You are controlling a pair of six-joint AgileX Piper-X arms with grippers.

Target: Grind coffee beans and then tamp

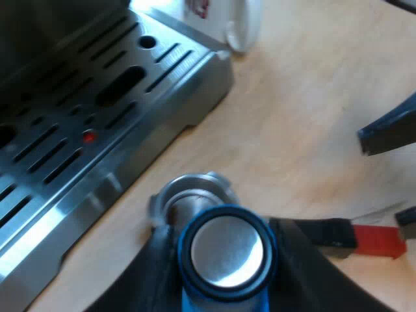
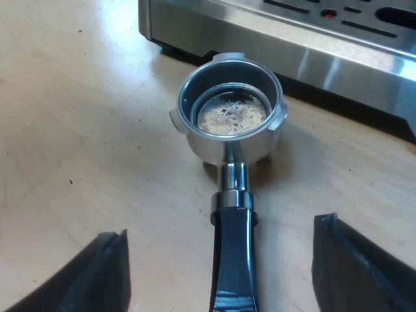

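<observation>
The metal holder (image 2: 229,117) lies on the wooden table with its basket up, and pale brown coffee grounds (image 2: 232,116) sit in it. Its dark handle (image 2: 233,260) runs back between the fingers of my right gripper (image 2: 220,235), which is open and clear of it on both sides. My left gripper (image 1: 224,260) is shut on the blue tamper (image 1: 224,250), whose shiny metal face hangs just above and partly over the holder (image 1: 192,192). The handle's red end (image 1: 378,238) shows beside the right gripper's dark fingers (image 1: 390,130).
The espresso machine's slotted steel drip tray (image 1: 97,110) stands close beside the holder, and its front edge (image 2: 292,45) lies just beyond the basket. A white mug (image 1: 237,23) stands at the tray's far corner. Bare wooden table surrounds the holder.
</observation>
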